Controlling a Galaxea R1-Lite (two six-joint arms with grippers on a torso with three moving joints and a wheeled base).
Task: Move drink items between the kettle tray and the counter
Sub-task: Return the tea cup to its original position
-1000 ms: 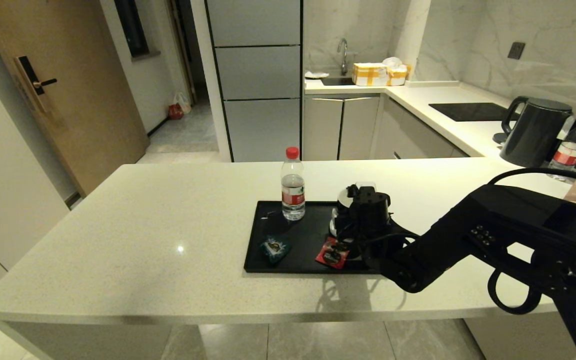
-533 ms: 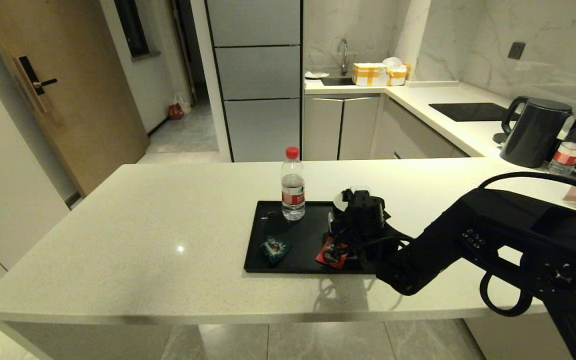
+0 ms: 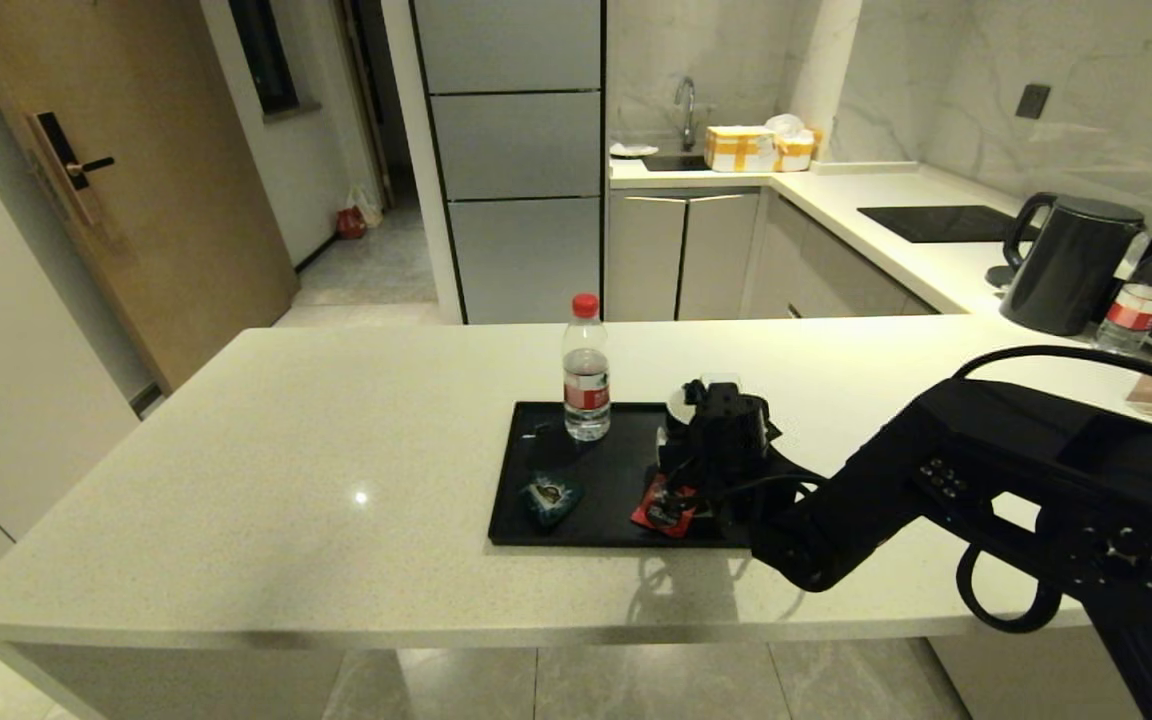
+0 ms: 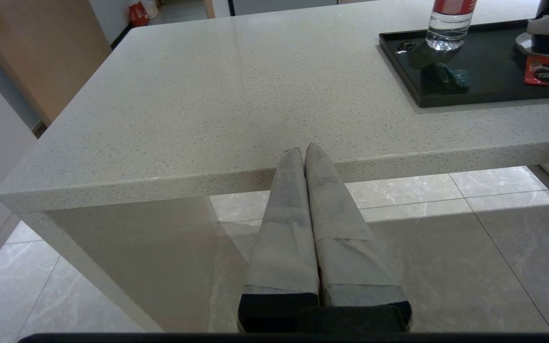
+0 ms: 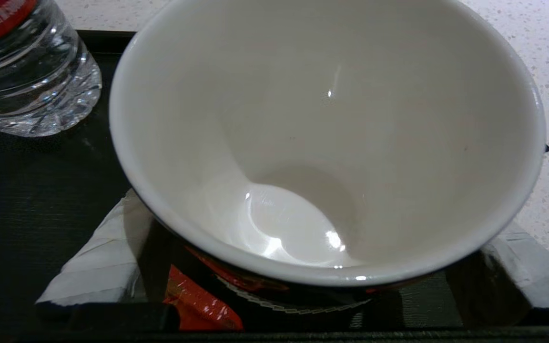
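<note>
The black mug (image 5: 327,143), white inside, stands upright at the right end of the black tray (image 3: 536,538) on the cream counter (image 3: 336,450). In the head view my wrist hides most of the mug (image 3: 674,405). My right gripper (image 5: 320,215) is open over it, one finger on each side of the mug's body. The red sachet (image 3: 661,505) lies on the tray just in front of the mug, and also shows under the rim as a red sachet (image 5: 198,305). My left gripper (image 4: 304,148) hangs shut below the counter's front edge.
A red-capped water bottle (image 3: 586,370) stands at the tray's back, left of the mug. A teal sachet (image 3: 548,495) lies near the tray's front left. A black kettle (image 3: 1071,265) and a second bottle (image 3: 1136,295) stand at the far right.
My right gripper was already over the mug and has opened a little wider. The bottle, both sachets and the left arm have not moved.
</note>
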